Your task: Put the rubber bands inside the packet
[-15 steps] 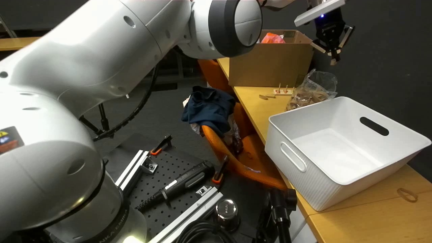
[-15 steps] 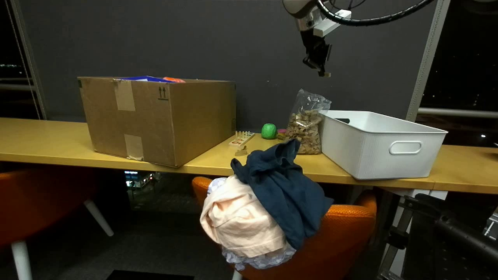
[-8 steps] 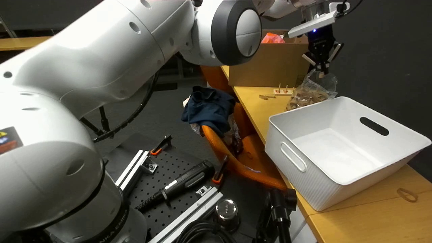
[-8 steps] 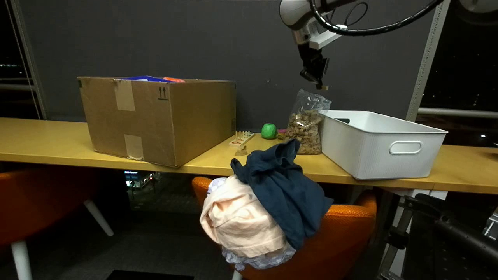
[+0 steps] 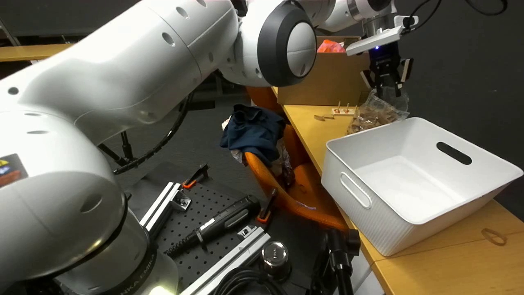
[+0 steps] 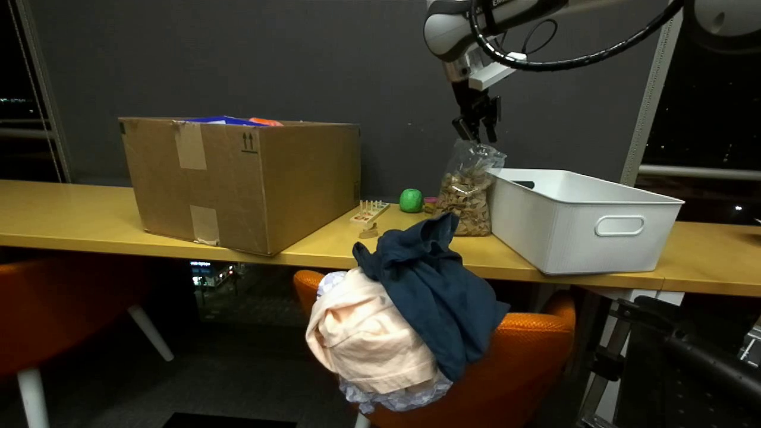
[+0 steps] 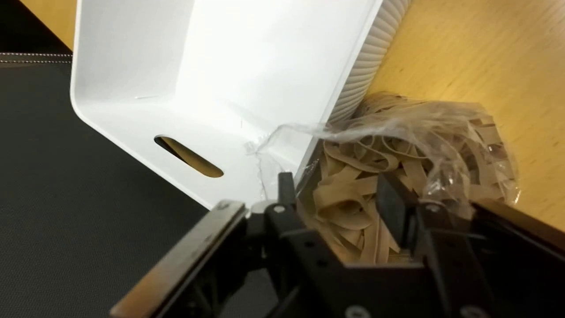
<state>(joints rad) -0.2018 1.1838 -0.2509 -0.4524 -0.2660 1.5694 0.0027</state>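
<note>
The packet (image 6: 475,157) is a clear plastic bag standing on the table against the white tub, its lower part full of tan rubber bands (image 6: 467,202). Directly over its mouth hangs my gripper (image 6: 483,138), pointing down; whether the tips (image 5: 398,92) are inside the plastic, I cannot tell. In the wrist view the gripper (image 7: 335,185) is open, its two dark fingers apart, with bands visible below between them and none gripped. Loose bands (image 5: 323,117) lie on the table near the peg board, and another band (image 5: 494,237) rests beyond the tub's near side.
The white tub (image 5: 413,180) touches the packet's side. A large cardboard box (image 6: 309,190) stands further along the table, with a peg board (image 6: 370,212) and a green ball (image 6: 411,201) between. A dark wall runs behind. A chair with clothes (image 6: 434,297) stands in front.
My gripper has come down to the packet's mouth. Its fingers have opened, and the tan band that was between the tips is gone from them. The packet's top has shifted slightly.
</note>
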